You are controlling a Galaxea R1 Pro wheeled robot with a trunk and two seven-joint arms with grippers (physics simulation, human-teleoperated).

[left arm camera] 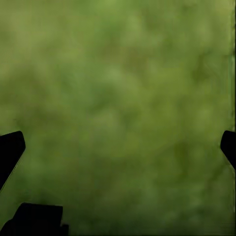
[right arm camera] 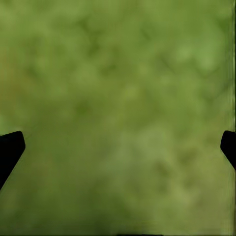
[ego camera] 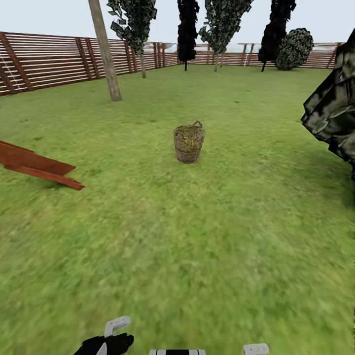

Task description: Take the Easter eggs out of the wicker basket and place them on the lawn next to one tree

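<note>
Beyond both wide-spread grippers, the light, stiff wicker basket (ego camera: 188, 143) is seen; its eggs are best cupped around their middles.

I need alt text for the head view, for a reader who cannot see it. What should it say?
A small brown wicker basket stands alone on a wide green lawn, far ahead of the robot. A bare tree trunk rises behind it to the left, before a brown slat fence with dark trees.
</note>
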